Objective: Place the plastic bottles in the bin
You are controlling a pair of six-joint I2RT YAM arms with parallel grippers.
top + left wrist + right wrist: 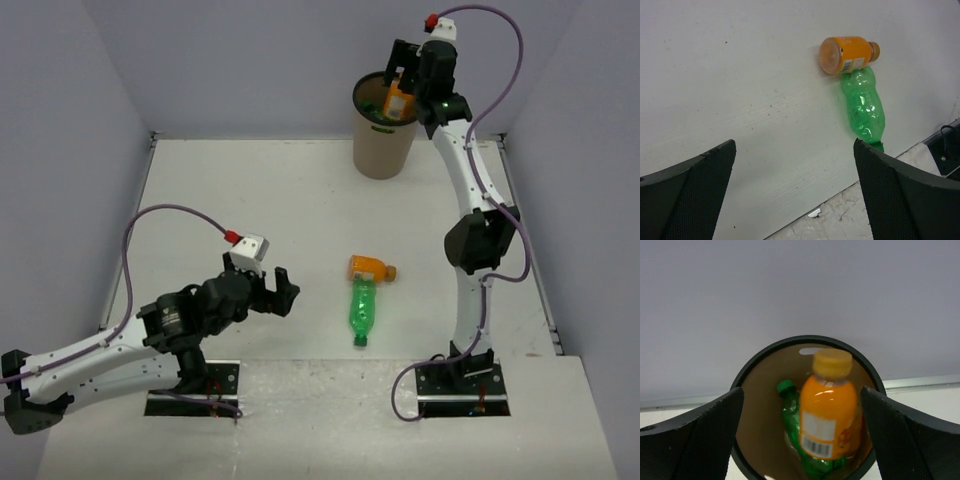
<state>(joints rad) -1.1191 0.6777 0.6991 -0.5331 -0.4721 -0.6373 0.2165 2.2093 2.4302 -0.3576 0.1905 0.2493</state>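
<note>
You have the bin (pixel 383 150) standing at the far side of the table (pixel 250 200), right of centre and near the back wall. The right gripper (pixel 403 80) is directly above its mouth, an upright bottle (pixel 397 100) sits in that mouth, and a second bottle (pixel 790 410) lies deeper inside beside it. Nearer to you, about mid-table and between the two arms, a crosswise bottle (pixel 368 268) lies on its side. A lengthwise bottle (pixel 362 310) touches it from the near side, cap end toward the bases, and the left gripper (pixel 288 288) hangs left of that pair, apart from both.
</note>
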